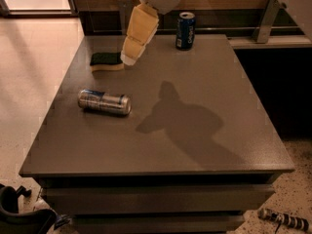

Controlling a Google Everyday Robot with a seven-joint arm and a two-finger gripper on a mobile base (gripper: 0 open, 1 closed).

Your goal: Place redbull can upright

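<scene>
Camera view: tool (128,57) beyond redbull can (104,102).

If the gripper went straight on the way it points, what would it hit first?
Probably bare table beside the sponge; the gripper aims toward the lying redbull can beyond, but depth is unclear.

The grey tabletop (234,82) carries the redbull can (104,102) lying on its side at the left, a green-topped sponge (106,61) far left, and a dark blue can (185,30) upright at the far edge. The hand (129,56) hangs above, just right of the sponge.
</scene>
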